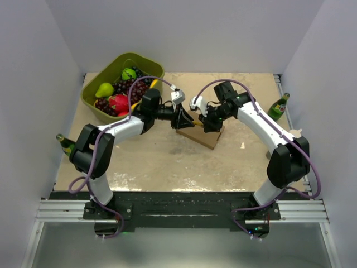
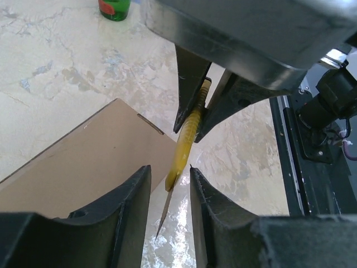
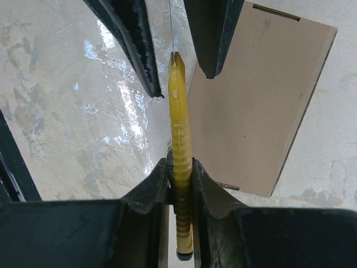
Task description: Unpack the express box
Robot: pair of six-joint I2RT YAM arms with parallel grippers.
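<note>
The express box (image 1: pixel 204 136) lies flat and closed on the table's middle; it also shows in the left wrist view (image 2: pixel 95 162) and the right wrist view (image 3: pixel 256 100). My right gripper (image 3: pixel 179 164) is shut on the ribbed handle of a yellow utility knife (image 3: pixel 178 106), held above the table beside the box's edge. My left gripper (image 2: pixel 170 170) is open, its fingers (image 2: pixel 125 218) on either side of the knife's thin blade (image 2: pixel 165 209) without touching it. In the top view the left gripper (image 1: pixel 183 118) and right gripper (image 1: pixel 207 120) face each other above the box.
An olive-green tub (image 1: pixel 95 103) of fruit stands at the back left. A green bottle (image 1: pixel 279 106) stands at the right edge, another (image 1: pixel 64 143) at the left edge. White walls close in three sides.
</note>
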